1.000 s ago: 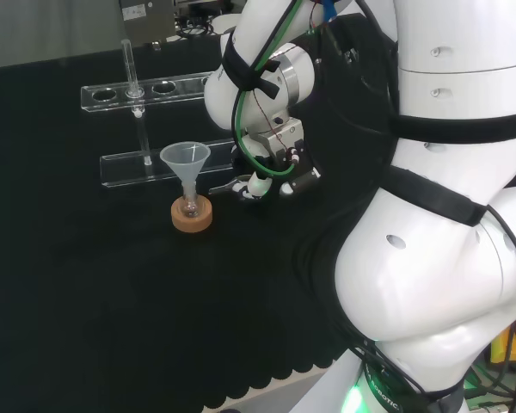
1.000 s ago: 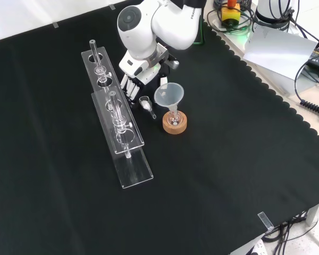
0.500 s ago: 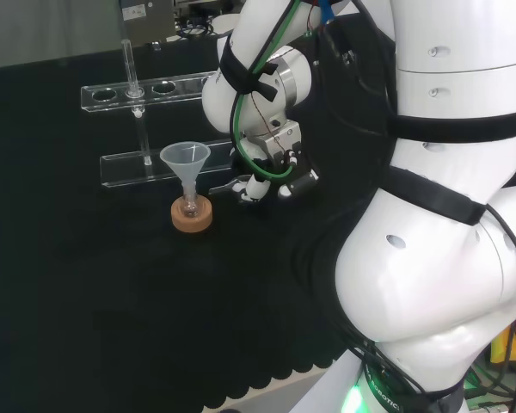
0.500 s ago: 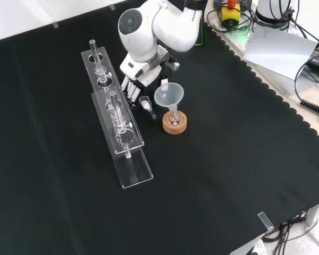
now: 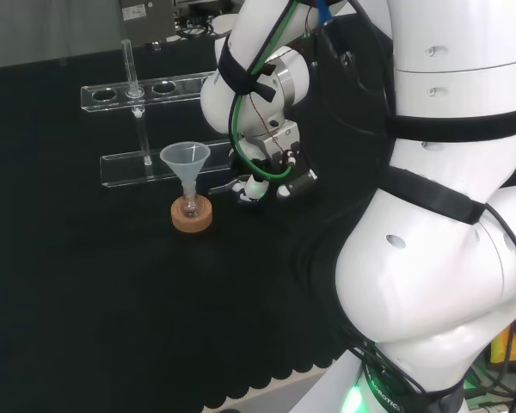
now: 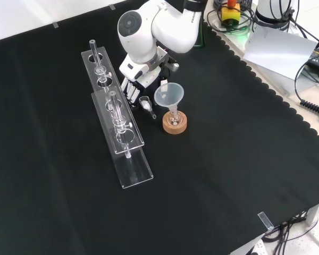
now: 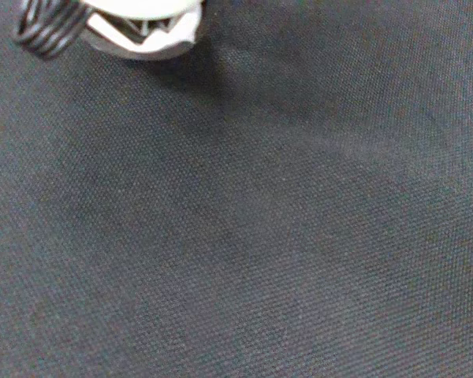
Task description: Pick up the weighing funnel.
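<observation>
Front view, upper centre: small clear weighing funnel (image 6: 147,104) lies beside black-and-white hand (image 6: 132,88), fingers straight, holding nothing; open black tabletop (image 6: 228,175) lower right.

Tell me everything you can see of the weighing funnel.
The weighing funnel is a small clear piece, glass or plastic by its look, with a scoop-like bowl and a short stem. In the front view it lies on the black cloth, not lifted, between the clear rack and the funnel, close beside the hand. Whether the fingers touch it cannot be told.
</observation>
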